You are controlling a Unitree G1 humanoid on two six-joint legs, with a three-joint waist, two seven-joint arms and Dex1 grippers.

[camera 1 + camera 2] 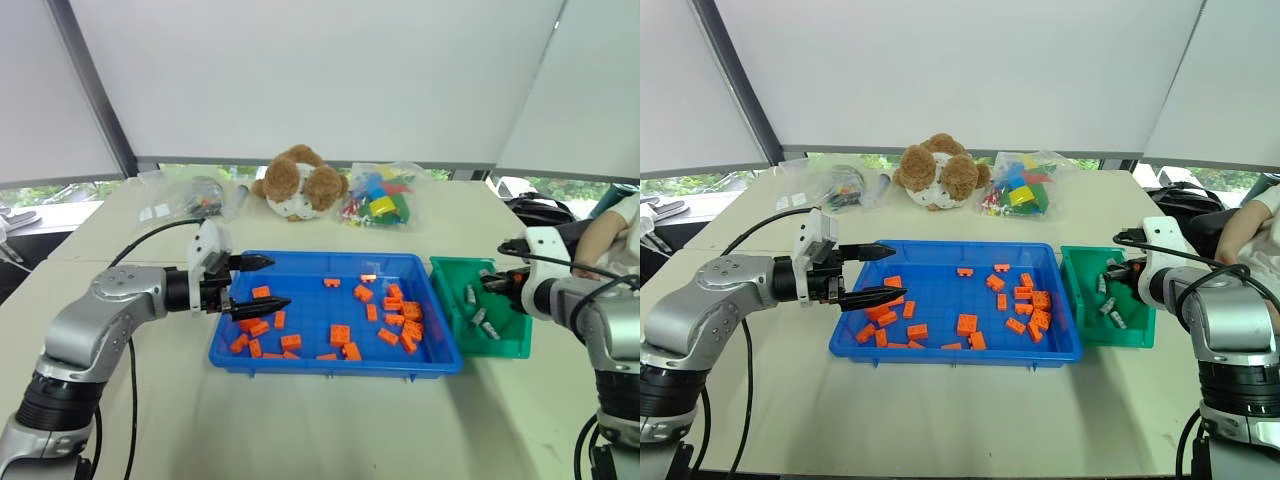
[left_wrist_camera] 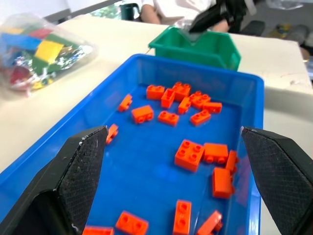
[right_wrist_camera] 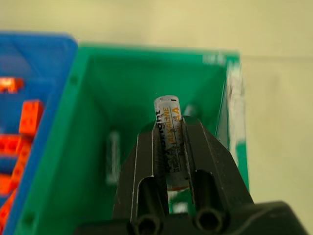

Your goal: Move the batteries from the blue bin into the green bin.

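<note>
The table point(image 1: 330, 420) fills the lower half of the head views, and I have plenty of bare top in front of both bins. The blue bin point(image 1: 300, 363) sits centre frame, scattered with orange bricks point(image 1: 340, 334); I can pick out no grey cylinders left among them, so I judge this to be the last battery or close to it. The green bin point(image 1: 505, 348) stands just beside the blue bin's right wall, centre right of the frame, and several batteries point(image 1: 478, 317) already lie in it.

My right gripper point(image 3: 171, 147) hangs over the green bin, jaws clamped on a battery point(image 3: 168, 132) whose upper end sticks out past the fingertips. My left gripper point(image 1: 260, 285) hovers over the blue bin's left end, centre left, fingers spread wide and holding nothing.

What worries me most is the drop. The green bin is narrow, and its far rim and the blue bin's wall are both near my fingers; if I let go while off-centre, the battery could strike a rim and roll off across the table. The battery is round and smooth, so I expect it to skid or bounce on the ones below.

A person's arm point(image 1: 605, 235) sits at the right edge of the frame, close behind my right arm, so room to swing outward is short. The soft toy point(image 1: 300, 182) and the bag of bricks point(image 1: 380, 198) lie well back, upper centre.
</note>
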